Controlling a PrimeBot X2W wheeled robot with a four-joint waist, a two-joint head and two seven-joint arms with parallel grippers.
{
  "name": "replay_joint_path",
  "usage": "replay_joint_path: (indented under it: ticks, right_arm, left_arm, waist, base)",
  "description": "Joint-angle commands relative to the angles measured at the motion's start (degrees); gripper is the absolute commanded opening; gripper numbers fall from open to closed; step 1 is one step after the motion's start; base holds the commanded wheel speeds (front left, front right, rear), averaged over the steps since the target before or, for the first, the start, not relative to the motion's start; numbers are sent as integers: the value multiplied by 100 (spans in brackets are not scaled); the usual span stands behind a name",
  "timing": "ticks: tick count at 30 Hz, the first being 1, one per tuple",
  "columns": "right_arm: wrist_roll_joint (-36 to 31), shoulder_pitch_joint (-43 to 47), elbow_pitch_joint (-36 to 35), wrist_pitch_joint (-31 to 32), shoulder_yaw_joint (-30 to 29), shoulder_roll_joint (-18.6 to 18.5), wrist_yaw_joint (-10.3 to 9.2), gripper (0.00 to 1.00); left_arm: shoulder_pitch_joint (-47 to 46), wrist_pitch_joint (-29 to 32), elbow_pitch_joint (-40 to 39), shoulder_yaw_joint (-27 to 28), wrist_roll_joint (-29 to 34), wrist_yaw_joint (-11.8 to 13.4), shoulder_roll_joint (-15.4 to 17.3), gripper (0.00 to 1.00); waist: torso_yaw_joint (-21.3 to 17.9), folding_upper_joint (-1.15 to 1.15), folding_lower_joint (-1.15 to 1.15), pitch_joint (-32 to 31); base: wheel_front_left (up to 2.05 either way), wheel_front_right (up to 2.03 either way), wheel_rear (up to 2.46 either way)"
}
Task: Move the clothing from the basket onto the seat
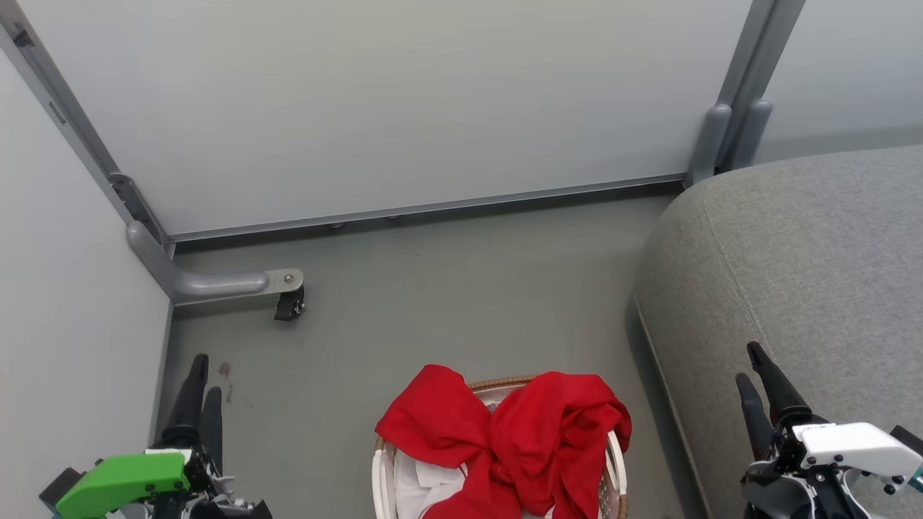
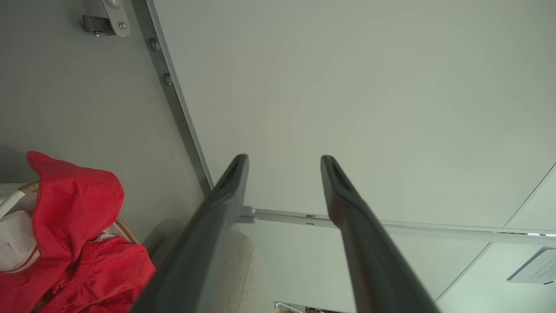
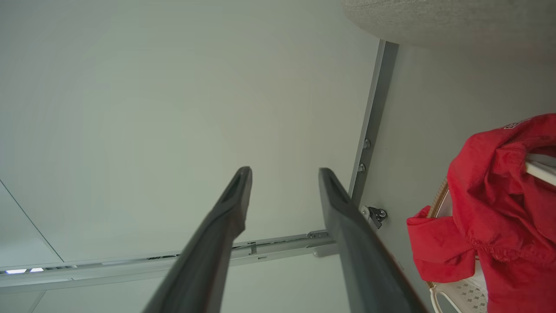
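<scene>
Head view: the clothing (image 1: 512, 440) heaps over the rim of the basket (image 1: 376, 479) at bottom centre, between the left gripper (image 1: 207, 375) and the right gripper (image 1: 747, 362) and well apart from both. The seat (image 1: 793, 274) has its rounded edge near the basket, and open floor (image 1: 433, 303) lies beyond.

Left wrist view: 2 fingers apart, empty, with the clothing at lower left.

Right wrist view: 2 fingers apart, empty, with the clothing at the right edge.

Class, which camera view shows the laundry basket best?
The head view: the basket appears from above, woven rim and white wall beneath draped red clothing. The left wrist view catches a sliver of rim; the right wrist view, a perforated corner.
</scene>
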Motion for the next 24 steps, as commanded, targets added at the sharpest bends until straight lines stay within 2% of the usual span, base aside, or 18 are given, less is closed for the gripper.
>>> replay_joint_path:
  ticks: [1,14,24]
  right_arm:
    - [-10,-1,-4,-27,18,-2,0,100]
    - [-342,17,-38,-397,95,-21,0,100]
    - [-1214,12,-358,-646,38,-34,0,100]
  left_arm:
    - [-1,-27,-17,-31,5,0,2,100]
    - [26,-395,-116,-317,251,-5,14,100]
    - [-10,-640,-281,-497,989,-9,22,100]
  waist:
    - [0,0,0,1]
    - [5,0,0,6]
    - [14,0,0,6]
  base:
    - [0,0,0]
    - [0,0,0]
    - [0,0,0]
